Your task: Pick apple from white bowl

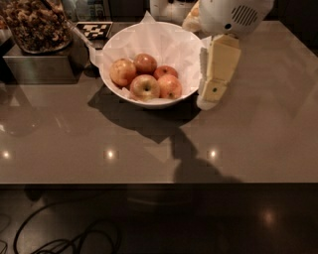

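The white bowl (pixel 112 82) stands on the grey table, lined with crumpled white paper (pixel 164 42), and holds several apples. The apple (pixel 123 72), large, pale yellow-orange with a pink blush, lies at the bowl's left side. A yellow-red apple with a dark stem dimple (pixel 145 87) lies in front, with darker red apples (pixel 145 63) behind and to the right. My gripper (pixel 208 99) hangs cream-coloured from the white wrist (pixel 233 15), pointing down just outside the bowl's right rim, close to it and high over the table. It holds nothing that I can see.
A glass jar of brown snacks (pixel 37 22) sits on a metal box (pixel 39 67) at the back left. A black-and-white checker tag (pixel 93 29) lies behind the bowl. A white appliance (pixel 169 7) stands at the back. Cables (pixel 64 238) lie on the floor past the table's front edge.
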### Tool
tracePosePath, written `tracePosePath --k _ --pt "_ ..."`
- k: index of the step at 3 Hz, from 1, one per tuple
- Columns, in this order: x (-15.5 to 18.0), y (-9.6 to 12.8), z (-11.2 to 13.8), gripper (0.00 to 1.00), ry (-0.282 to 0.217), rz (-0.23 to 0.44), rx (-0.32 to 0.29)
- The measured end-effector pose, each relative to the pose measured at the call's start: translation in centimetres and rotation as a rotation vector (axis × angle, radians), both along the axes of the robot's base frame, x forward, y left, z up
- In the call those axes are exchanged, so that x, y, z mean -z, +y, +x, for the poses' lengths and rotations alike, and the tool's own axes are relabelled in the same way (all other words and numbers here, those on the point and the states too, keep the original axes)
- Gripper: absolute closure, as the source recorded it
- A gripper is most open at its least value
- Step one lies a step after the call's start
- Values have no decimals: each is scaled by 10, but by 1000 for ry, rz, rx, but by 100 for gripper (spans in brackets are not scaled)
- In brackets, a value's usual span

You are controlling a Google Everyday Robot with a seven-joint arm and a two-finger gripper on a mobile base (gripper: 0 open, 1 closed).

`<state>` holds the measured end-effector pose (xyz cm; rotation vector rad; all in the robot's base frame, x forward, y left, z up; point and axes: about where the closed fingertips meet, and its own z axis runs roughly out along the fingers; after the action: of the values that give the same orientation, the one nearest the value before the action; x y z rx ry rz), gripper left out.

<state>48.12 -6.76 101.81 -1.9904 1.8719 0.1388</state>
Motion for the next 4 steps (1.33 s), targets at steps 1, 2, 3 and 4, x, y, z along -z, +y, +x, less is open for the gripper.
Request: tracePosePath --k 1,2,3,4 --pt "1 -2 14 0 -27 70 15" --pt "-8 9 50 0 -64 160 -1" --pt "-19 32 85 0 -79 255 -43" --pt "-23 59 111 0 -66 312 -93"
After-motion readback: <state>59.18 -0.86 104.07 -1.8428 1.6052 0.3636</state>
